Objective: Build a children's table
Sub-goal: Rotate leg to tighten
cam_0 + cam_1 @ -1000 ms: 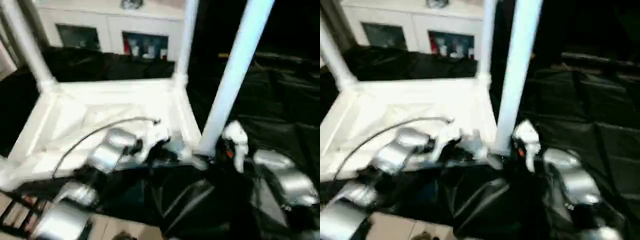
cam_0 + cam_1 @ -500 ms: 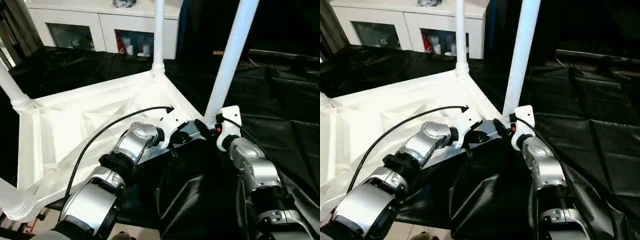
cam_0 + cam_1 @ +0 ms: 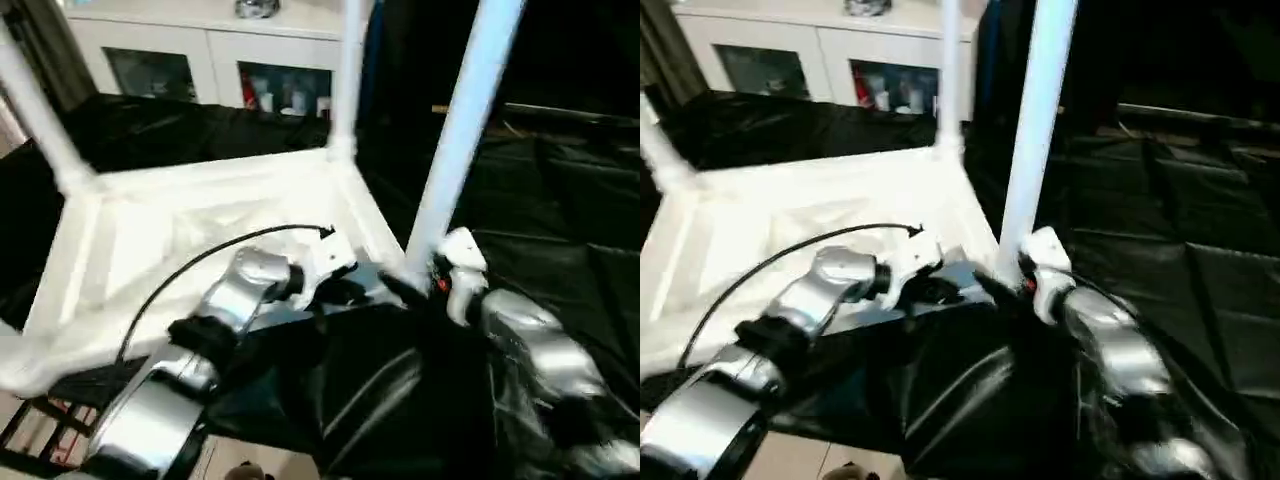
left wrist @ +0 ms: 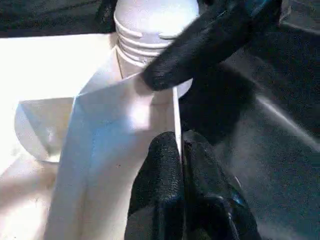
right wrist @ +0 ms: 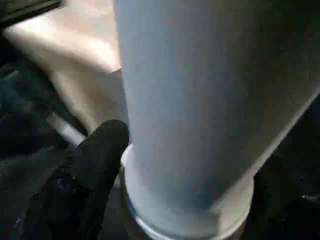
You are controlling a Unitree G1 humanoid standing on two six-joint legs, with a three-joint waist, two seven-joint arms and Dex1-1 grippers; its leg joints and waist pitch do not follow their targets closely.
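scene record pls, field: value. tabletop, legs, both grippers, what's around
tabletop: white, upside down on the black-draped work table, ribbed side up
legs: four stand upright in corner sockets; one leg by both grippers
left gripper: shut on the tabletop's thin edge wall near that corner
right gripper: one black finger against the leg's base collar; grip cannot be told
background: white cabinet with glass doors

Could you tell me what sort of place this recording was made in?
Probably an indoor room set up for demonstrations: a white cabinet with glass doors stands behind a work table draped in black sheeting, where the upturned tabletop lies.
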